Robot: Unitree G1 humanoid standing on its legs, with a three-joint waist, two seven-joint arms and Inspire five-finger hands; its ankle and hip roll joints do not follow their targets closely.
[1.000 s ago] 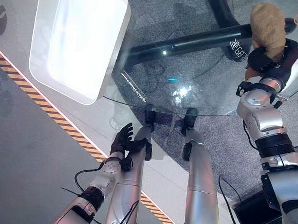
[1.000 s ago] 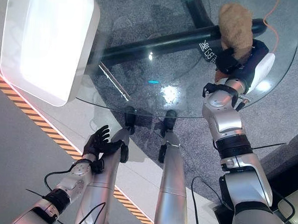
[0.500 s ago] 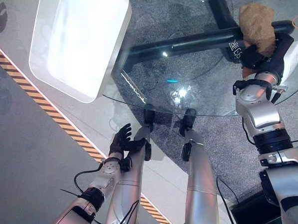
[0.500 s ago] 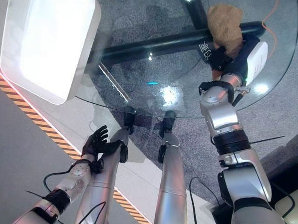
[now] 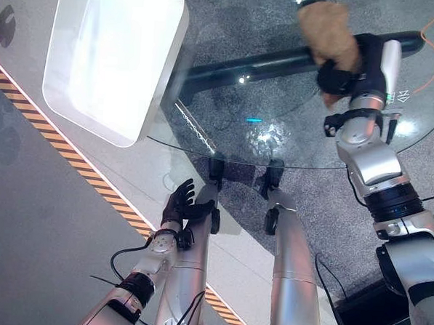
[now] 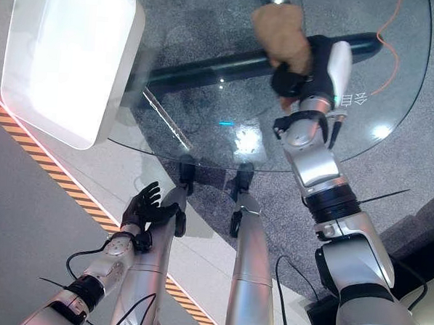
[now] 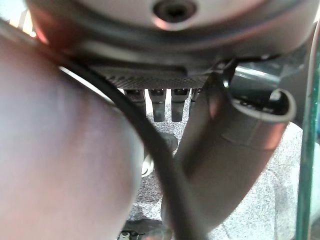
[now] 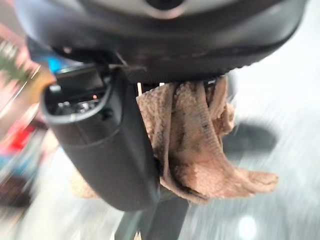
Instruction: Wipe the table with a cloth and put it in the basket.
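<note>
At the far left, a white rectangular basket stands on the left edge of the round glass tabletop; an orange-and-black striped line runs across the floor below it. The left hand hangs low beside the tabletop's near edge, its fingers relaxed and straight, holding nothing. Further right, a black table base shows through the glass. On the right, the right hand sweeps across the tabletop, its fingers curled round a crumpled brown cloth sliding on the glass.
</note>
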